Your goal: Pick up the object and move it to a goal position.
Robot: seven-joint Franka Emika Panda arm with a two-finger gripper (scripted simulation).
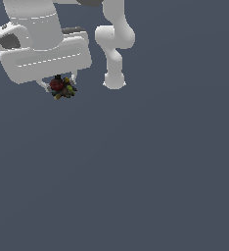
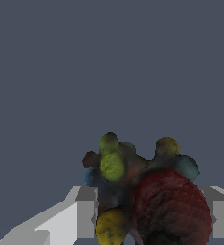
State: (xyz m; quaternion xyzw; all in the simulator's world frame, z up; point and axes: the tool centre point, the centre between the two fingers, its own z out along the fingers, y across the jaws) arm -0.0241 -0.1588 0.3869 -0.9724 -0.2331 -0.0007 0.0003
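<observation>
The clump sits between the two fingers of the white gripper, which are clamped on it from either side. In the exterior view it shows as a small dark knot with a red patch on top and yellow-green specks lower down, hanging just under the gripper's broad white body, in the upper part of the picture toward the exterior view's left. No edge or corner of the desk appears in either view, so its place on the desk cannot be given that way; whether it touches the desk or is held clear of it cannot be told.

The wrist view brings the clump close: a large dark red ball, several yellow-green knobs, a yellow lump, bluish and black bits between them. A grey-white finger presses at one flank and the other at the opposite flank.

Behind the gripper in the exterior view, the arm bends down to its base on the plain slate-grey desk, near the clump but apart from it.
</observation>
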